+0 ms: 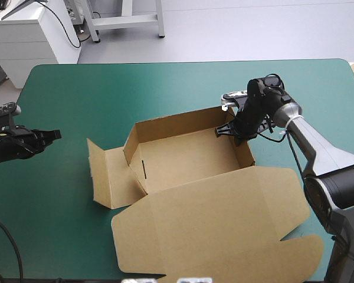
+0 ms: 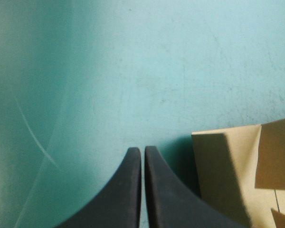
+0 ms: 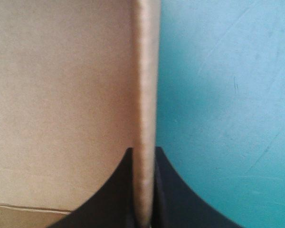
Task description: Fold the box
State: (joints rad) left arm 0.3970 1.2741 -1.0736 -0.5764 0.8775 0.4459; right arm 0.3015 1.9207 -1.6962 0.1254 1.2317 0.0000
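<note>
Since the box (image 1: 189,159) looks light yet stiff, the right gripper (image 3: 143,153) pinches its wall between the jaws; left gripper (image 2: 142,151) closed, empty

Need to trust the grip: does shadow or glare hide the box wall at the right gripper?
Right wrist view: the wall is evenly lit in the right gripper, no glare. High view: soft light, only faint shadow inside the box. Left wrist view: dark shadow beside the flap, pale sheen on the cover.
</note>
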